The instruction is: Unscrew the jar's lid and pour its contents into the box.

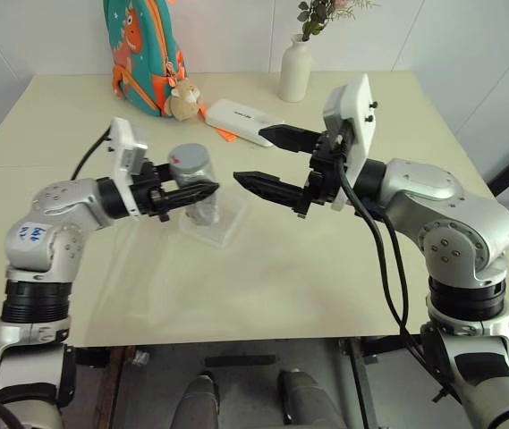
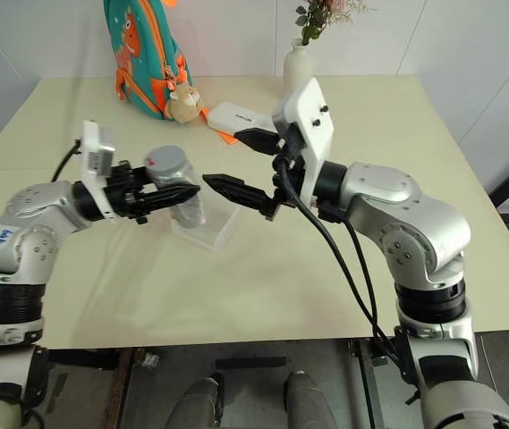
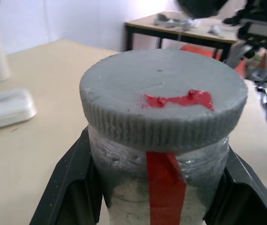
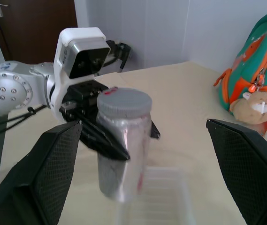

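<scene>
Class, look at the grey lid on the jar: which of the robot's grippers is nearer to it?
The left. The left gripper is shut on the jar just below the lid. The right gripper is open, off to the lid's side, not touching it.

Silver-grey arms, black-fingered tools

Both arms are rounded silver-grey shells joined by black ribbed rings; the left tool (image 1: 202, 191) and the right tool (image 1: 254, 157) each have two black tapered fingers below a white boxy camera housing. Black cables loop along the right forearm, small screws dot its elbow shell, and a blue handwritten mark sits on the left arm's shell.
</scene>
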Controlling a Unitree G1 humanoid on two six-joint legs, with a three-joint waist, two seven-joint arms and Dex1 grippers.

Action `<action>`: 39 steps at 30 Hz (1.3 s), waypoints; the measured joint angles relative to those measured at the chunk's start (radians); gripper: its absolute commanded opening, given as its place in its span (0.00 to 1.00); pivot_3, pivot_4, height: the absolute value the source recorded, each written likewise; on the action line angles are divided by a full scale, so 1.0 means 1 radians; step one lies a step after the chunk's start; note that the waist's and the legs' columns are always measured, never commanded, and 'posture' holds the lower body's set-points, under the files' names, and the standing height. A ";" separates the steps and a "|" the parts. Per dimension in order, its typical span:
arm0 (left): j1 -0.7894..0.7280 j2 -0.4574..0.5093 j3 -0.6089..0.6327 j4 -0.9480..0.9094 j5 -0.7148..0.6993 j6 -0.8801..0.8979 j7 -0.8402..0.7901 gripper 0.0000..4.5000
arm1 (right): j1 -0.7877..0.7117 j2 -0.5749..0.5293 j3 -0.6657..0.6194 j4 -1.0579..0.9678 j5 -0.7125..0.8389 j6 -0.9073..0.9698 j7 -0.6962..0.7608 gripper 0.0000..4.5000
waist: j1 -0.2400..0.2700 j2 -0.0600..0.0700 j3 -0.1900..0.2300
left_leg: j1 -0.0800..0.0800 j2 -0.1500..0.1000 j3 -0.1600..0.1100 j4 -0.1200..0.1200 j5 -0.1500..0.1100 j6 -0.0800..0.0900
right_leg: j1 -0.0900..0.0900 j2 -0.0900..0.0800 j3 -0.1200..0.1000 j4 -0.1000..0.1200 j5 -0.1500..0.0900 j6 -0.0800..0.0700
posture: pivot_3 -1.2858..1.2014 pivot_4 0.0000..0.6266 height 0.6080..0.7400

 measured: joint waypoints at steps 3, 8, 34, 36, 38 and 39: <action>-0.004 -0.028 -0.035 -0.004 0.008 0.006 -0.017 0.47 | -0.020 0.025 0.030 0.016 -0.007 0.018 -0.019 1.00 | -0.002 0.000 0.000 | -0.005 0.000 0.000 0.001 0.000 0.000 | -0.007 0.000 0.000 0.003 0.000 0.000 | 0.52 0.24 1.00; -0.016 -0.050 -0.064 -0.010 0.040 -0.004 -0.034 0.47 | -0.027 0.061 0.065 0.063 -0.039 0.025 -0.032 1.00 | 0.000 0.000 0.000 | -0.014 0.000 -0.001 0.005 0.001 -0.001 | -0.015 0.001 0.000 0.008 0.000 0.000 | 0.52 0.24 1.00; -0.041 -0.072 -0.069 -0.021 0.069 -0.017 -0.068 0.47 | -0.027 0.100 0.075 0.081 -0.068 0.018 0.010 0.57 | 0.000 0.000 0.000 | -0.014 0.000 -0.001 0.005 0.001 -0.001 | -0.015 0.001 0.000 0.008 0.000 0.000 | 0.52 0.24 1.00; -0.047 -0.065 -0.077 -0.014 0.072 -0.027 -0.113 0.47 | -0.027 0.077 0.072 0.097 -0.055 0.006 0.078 0.57 | 0.001 0.000 0.000 | -0.014 0.000 -0.001 0.005 0.001 -0.001 | -0.015 0.001 0.000 0.007 0.000 0.000 | 0.52 0.24 1.00; -0.071 -0.052 -0.099 0.004 0.069 -0.032 -0.192 0.47 | -0.028 0.041 0.064 0.122 -0.023 -0.007 0.181 0.57 | 0.001 0.000 0.000 | -0.014 0.000 -0.001 0.005 0.001 -0.001 | -0.014 0.001 -0.001 0.007 0.000 0.000 | 0.52 0.24 1.00; -0.087 -0.048 -0.114 0.016 0.067 -0.036 -0.240 0.47 | -0.032 0.018 0.064 0.142 -0.007 -0.016 0.246 0.57 | 0.001 0.000 0.000 | -0.014 0.000 -0.001 0.005 0.001 -0.001 | -0.014 0.001 -0.001 0.007 0.000 0.000 | 0.52 0.24 1.00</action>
